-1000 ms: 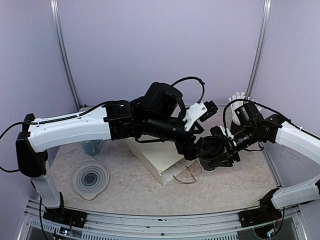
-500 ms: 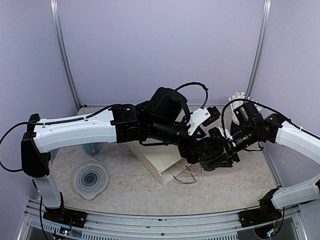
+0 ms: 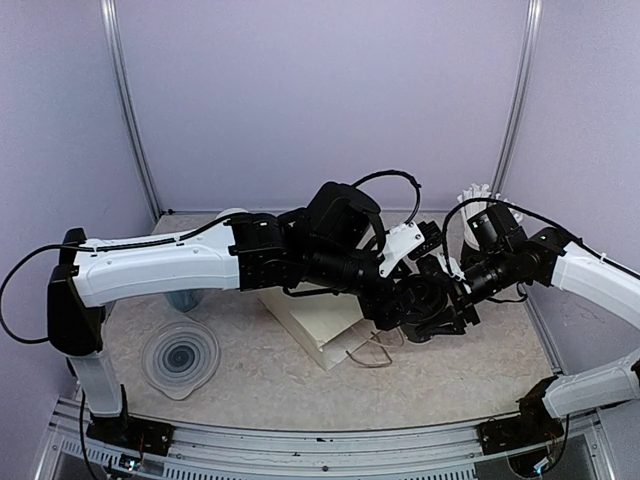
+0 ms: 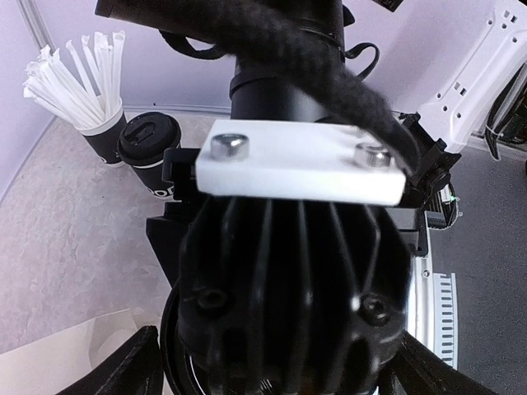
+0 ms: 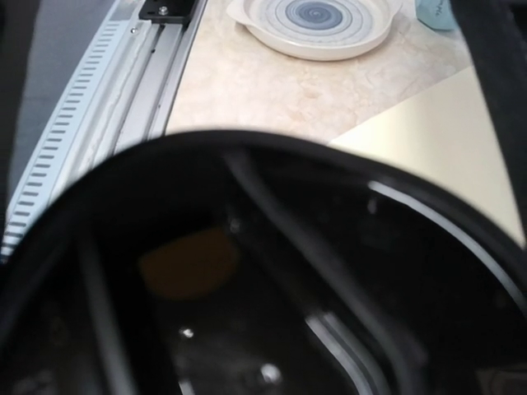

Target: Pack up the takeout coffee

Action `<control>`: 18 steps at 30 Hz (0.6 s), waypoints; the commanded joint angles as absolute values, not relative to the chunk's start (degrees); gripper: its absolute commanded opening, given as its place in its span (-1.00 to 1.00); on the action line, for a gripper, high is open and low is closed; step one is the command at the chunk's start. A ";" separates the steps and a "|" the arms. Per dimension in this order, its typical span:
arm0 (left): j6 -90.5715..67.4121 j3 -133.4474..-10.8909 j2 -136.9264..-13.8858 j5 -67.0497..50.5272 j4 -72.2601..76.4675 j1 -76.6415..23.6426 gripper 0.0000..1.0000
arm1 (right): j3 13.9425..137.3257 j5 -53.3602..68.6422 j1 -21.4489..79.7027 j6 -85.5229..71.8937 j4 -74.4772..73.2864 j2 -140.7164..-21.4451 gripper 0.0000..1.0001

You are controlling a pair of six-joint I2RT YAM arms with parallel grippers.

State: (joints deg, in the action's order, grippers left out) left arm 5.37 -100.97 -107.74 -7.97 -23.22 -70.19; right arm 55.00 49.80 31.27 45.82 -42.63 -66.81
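You are viewing both arms meeting over the right half of the pale marbled table [image 3: 280, 390].

Your left pincer [image 4: 278, 341] is standing wide, its two fingers [image 4: 136, 362] showing at the bottom corners of the left wrist view. The black finned housing [image 4: 288, 280] of the right arm's wrist is filling the space between and ahead of them. You cannot tell whether they are touching it.

Your right pincer [image 3: 432, 305] is pointing toward the left arm above the table. A glossy black round object [image 5: 247, 271] is blocking nearly all of the right wrist view. You cannot tell whether the jaws are wide, narrow or gripping it.

The black paper cup with a black plastic lid [image 4: 151, 152] is standing upright on the table. It is just beside the black cup of white straws [image 4: 107, 136], at the far right of the table.

A cream paper bag [image 3: 310, 320] is lying on its side below the arms, with its handles toward the near edge. A round plate with blue rings [image 3: 180, 357] is resting near the left front of the table, well apart from the bag.
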 commanded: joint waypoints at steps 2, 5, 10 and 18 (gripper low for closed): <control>6.90 -101.16 -108.54 -8.94 -24.31 -71.02 0.59 | 55.81 49.97 31.88 44.46 -41.64 -65.35 0.10; 7.13 -101.34 -108.72 -8.65 -25.04 -71.04 0.49 | 55.63 49.71 31.90 44.06 -41.16 -65.21 0.11; 6.58 -101.38 -107.84 -7.94 -26.99 -70.53 0.34 | 55.84 50.07 31.90 42.80 -40.84 -65.18 0.27; 2.73 -92.59 -98.93 -2.44 -31.02 -69.79 0.28 | 56.56 48.01 31.05 46.37 -46.06 -64.80 0.98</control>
State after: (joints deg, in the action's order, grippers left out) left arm 5.45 -98.21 -105.51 -6.42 -25.69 -70.19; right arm 55.18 48.49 31.33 44.31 -43.57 -66.61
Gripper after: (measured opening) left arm 0.722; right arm 0.945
